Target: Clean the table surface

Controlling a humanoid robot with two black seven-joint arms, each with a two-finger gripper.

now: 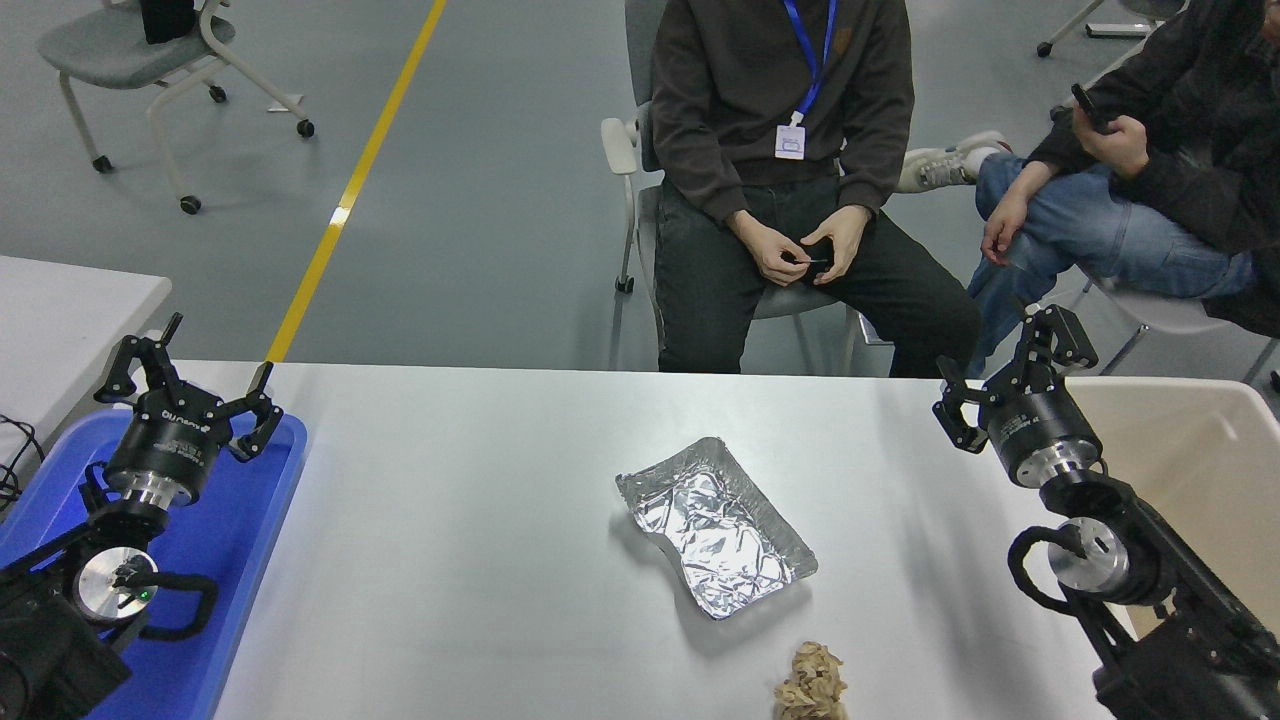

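The table surface point(480, 520) is a wide white-grey top. A crumpled aluminium foil tray point(715, 525) lies near its middle. A crumpled brown paper wad point(811, 684) sits at the front edge, below the foil tray. My right gripper point(1005, 365) is open and empty, raised near the table's far right edge, well right of the foil tray. My left gripper point(188, 375) is open and empty, parked above the blue tray at the lower left.
A blue plastic tray point(225, 540) sits at the table's left end. A beige bin point(1200, 460) stands at the right edge. Two seated people point(780, 120) are beyond the far side. A smaller white table's corner point(60, 300) shows at left.
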